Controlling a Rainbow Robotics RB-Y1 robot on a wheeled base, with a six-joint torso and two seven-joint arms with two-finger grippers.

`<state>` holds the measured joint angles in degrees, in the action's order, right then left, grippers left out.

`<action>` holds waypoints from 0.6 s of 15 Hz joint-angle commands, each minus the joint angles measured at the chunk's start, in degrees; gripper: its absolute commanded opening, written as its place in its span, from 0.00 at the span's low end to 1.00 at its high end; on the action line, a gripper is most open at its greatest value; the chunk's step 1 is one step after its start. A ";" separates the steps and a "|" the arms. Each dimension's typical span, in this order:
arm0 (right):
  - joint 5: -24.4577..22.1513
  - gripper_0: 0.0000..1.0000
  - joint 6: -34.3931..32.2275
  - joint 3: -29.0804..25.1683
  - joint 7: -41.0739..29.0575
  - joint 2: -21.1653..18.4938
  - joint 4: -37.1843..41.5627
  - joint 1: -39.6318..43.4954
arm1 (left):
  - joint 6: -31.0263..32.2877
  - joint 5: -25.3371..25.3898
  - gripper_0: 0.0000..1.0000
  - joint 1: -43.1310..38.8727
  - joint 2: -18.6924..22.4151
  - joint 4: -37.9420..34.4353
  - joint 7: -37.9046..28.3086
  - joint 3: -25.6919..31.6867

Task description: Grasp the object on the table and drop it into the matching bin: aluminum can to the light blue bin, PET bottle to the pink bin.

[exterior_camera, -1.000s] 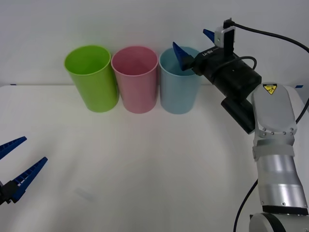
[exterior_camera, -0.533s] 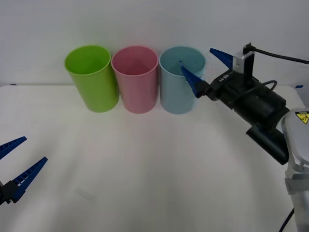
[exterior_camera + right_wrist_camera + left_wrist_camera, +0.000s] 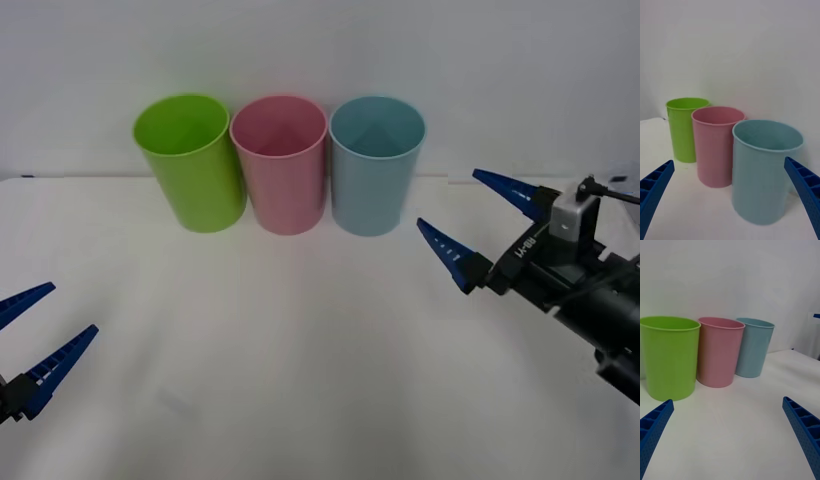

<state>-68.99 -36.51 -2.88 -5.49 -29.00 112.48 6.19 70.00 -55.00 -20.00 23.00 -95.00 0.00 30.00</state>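
Note:
The light blue bin [image 3: 377, 165] stands at the right end of a row of bins at the back of the white table [image 3: 300, 340], with the pink bin [image 3: 280, 165] beside it. My right gripper [image 3: 448, 198] hangs open and empty to the right of the light blue bin, a little nearer than it and above its rim. The right wrist view looks at the light blue bin [image 3: 765, 168] and the pink bin [image 3: 717, 146] between the spread fingers. My left gripper [image 3: 72, 308] waits open at the table's near left. The aluminum can and PET bottle are out of view.
A lime green bin [image 3: 190, 160] stands at the left end of the row, touching the pink one. The left wrist view shows the same row: the lime green bin [image 3: 668, 356], the pink bin [image 3: 718, 352], the light blue bin [image 3: 754, 347].
My right gripper has drawn back from over the light blue bin's rim, moving right, down and nearer, staying open. The left gripper has not moved.

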 commanded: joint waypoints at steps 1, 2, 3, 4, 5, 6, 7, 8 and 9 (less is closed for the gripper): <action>5.09 1.00 -1.38 -1.96 6.45 -2.20 1.43 5.86 | 0.00 0.00 1.00 0.00 0.00 0.00 0.00 0.00; 5.88 1.00 -3.49 -3.63 8.74 -2.20 1.43 7.79 | 0.00 0.00 1.00 0.00 0.00 0.00 0.00 0.00; 7.02 1.00 -5.33 -5.30 10.32 -2.20 1.34 10.07 | 0.00 0.00 1.00 0.00 0.00 0.00 0.00 0.00; 7.46 1.00 -6.47 -6.35 11.38 -2.29 1.34 11.66 | 0.00 0.00 1.00 0.00 0.00 0.00 0.00 0.00; 7.99 1.00 -7.62 -7.58 12.52 -2.37 1.34 13.50 | 0.00 0.00 1.00 0.00 0.00 0.00 0.00 0.00; 8.43 1.00 -9.02 -8.81 12.61 -2.37 1.25 15.08 | 0.00 0.00 1.00 0.00 0.00 0.00 0.00 0.00; 8.69 1.00 -10.34 -9.69 12.69 -2.29 1.17 16.40 | 0.00 0.00 1.00 0.00 0.00 0.00 0.00 0.00; 9.04 1.00 -12.01 -10.75 12.69 -2.37 0.99 17.72 | 0.00 0.00 1.00 0.00 0.00 0.00 0.00 0.00; 9.40 1.00 -13.50 -11.63 12.69 -2.29 0.81 19.22 | 0.00 0.00 1.00 0.00 0.00 0.00 0.00 0.00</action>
<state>-59.86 -48.84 -13.83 7.20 -31.35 113.46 24.32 70.00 -55.00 -20.00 23.00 -95.00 0.00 30.00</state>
